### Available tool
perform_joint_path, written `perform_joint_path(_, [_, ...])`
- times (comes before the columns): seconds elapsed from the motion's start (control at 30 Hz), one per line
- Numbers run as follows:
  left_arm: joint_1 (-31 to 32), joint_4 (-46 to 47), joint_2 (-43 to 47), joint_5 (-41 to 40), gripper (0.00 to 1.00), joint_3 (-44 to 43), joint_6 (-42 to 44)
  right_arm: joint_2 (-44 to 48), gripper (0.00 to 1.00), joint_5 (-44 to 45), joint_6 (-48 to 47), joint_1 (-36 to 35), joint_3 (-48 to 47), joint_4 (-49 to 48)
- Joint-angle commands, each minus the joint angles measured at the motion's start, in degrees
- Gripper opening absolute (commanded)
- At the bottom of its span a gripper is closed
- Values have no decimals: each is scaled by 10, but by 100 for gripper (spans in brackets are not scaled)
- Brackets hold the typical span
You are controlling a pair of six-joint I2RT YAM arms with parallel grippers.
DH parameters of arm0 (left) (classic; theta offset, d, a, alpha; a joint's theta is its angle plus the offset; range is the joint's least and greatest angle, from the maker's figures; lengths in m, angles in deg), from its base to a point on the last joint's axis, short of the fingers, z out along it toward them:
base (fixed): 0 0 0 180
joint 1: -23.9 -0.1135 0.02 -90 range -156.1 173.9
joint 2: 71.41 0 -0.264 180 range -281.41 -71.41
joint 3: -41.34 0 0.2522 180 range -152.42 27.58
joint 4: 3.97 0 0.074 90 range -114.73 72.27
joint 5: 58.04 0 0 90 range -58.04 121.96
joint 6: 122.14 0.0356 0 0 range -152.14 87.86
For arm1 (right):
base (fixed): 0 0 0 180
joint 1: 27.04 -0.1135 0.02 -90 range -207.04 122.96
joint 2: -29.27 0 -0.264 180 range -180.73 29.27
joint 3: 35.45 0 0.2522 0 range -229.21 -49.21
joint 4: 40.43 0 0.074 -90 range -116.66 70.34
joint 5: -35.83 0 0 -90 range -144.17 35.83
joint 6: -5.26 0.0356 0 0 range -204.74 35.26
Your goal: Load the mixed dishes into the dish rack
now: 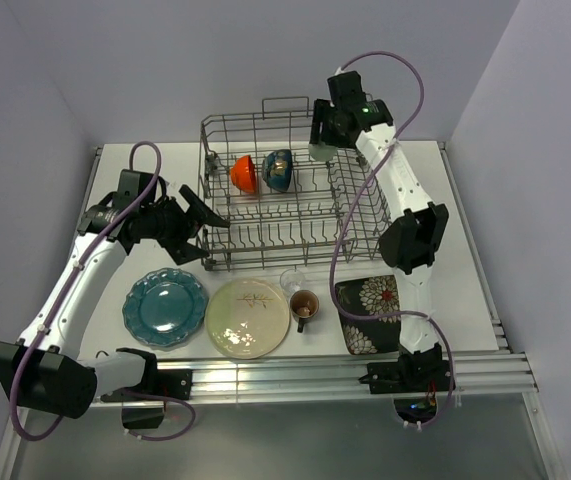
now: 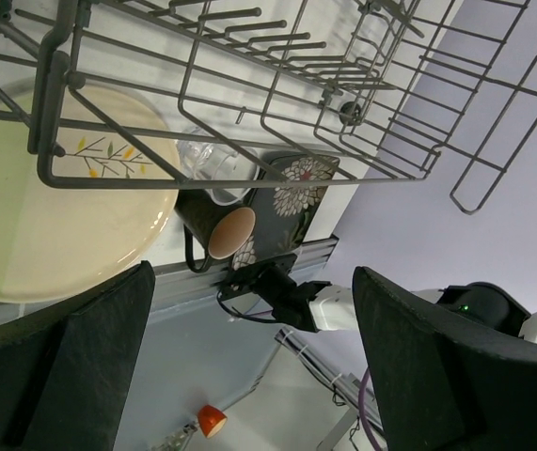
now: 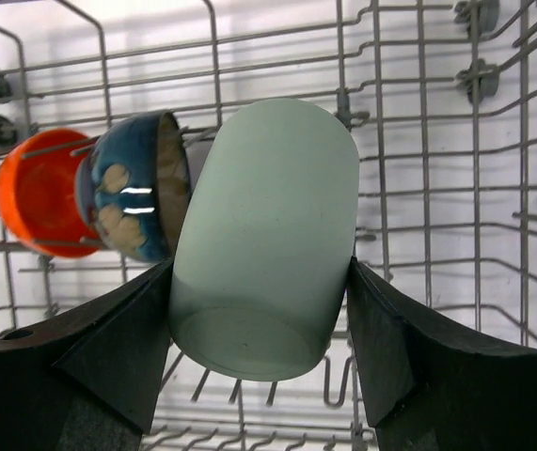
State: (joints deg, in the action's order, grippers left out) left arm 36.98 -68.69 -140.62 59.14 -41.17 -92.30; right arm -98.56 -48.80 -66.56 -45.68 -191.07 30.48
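Note:
My right gripper (image 1: pixel 323 146) is shut on the pale green cup (image 3: pixel 266 240), base toward the camera, over the far right part of the dish rack (image 1: pixel 285 200). The red-orange bowl (image 1: pixel 244 173) and the dark bowl (image 1: pixel 278 170) stand on edge in the rack, just left of the cup in the right wrist view. My left gripper (image 1: pixel 203 232) is open and empty at the rack's front left corner. On the table in front of the rack lie the teal scalloped plate (image 1: pixel 165 306), cream round plate (image 1: pixel 248 317), clear glass (image 1: pixel 292 281), brown mug (image 1: pixel 304 307) and black square floral plate (image 1: pixel 370 314).
The rack's wire loop handle (image 1: pixel 285 103) rises at its far side. The right arm's purple cable (image 1: pixel 343 240) hangs across the rack's right end. A metal rail (image 1: pixel 295 372) runs along the table's near edge. Walls close in at the left, back and right.

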Motion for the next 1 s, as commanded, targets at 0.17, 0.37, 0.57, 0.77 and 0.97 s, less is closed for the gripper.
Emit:
perform_joint_path(0.17, [-2,-33,-2,13,92,-4,42,22,0,55,-34,-11,72,-142])
perform_joint_path(0.37, [-2,-33,-6,22,92,0,52,-11,0,48,-45,-11,51,-144])
perform_joint_path(0.57, [-3,-37,-13,25,92,-3,63,-36,0,21,-36,-10,41,-150])
perform_joint_path(0.77, [-3,-43,-13,27,92,-5,72,-68,20,23,-34,-8,20,-144])
perform_joint_path(0.97, [5,-76,-18,24,86,-3,102,-54,100,37,-32,-6,29,-144])
